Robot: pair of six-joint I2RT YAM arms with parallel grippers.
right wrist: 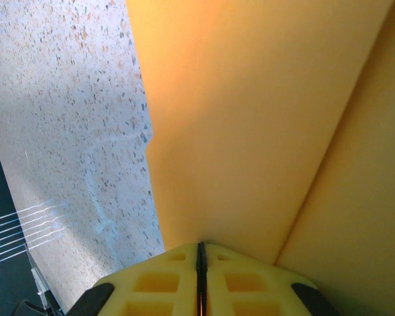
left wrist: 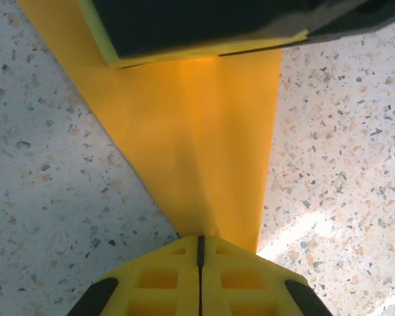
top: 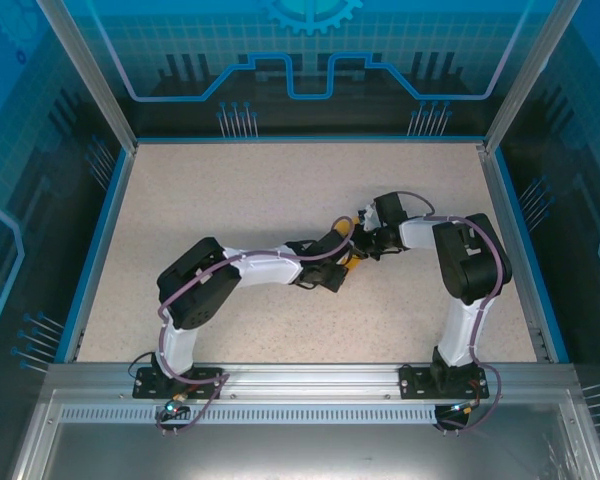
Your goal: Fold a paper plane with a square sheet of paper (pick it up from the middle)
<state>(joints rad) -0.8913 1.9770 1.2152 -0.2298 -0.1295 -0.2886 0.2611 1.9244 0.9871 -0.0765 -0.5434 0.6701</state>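
paper: thin orange-yellow paper sheet point(left wrist: 204, 151), matt and smooth, with straight sharp edges. one slanting edge, a soft lengthwise crease and overlapping layers show it is partly folded.
where: over the middle of the pale speckled stone-look table point(left wrist: 46, 197), spanning between the two grippers. i cannot tell whether it touches the surface.
left gripper point(left wrist: 200, 238): moulded yellow plastic jaws with square pockets, pressed together and pinching the narrow end of the paper sheet.
right gripper point(right wrist: 200, 245): same yellow jaws, closed on the sheet's edge just beside a fold line.
handling, as i judge it: very light and limp, so it sags unless held taut. it keeps any crease it is given, and could tear or slip from the hard jaws if the grips pull apart.
where to hold: at edges or along an existing fold, away from flat panels not yet creased.
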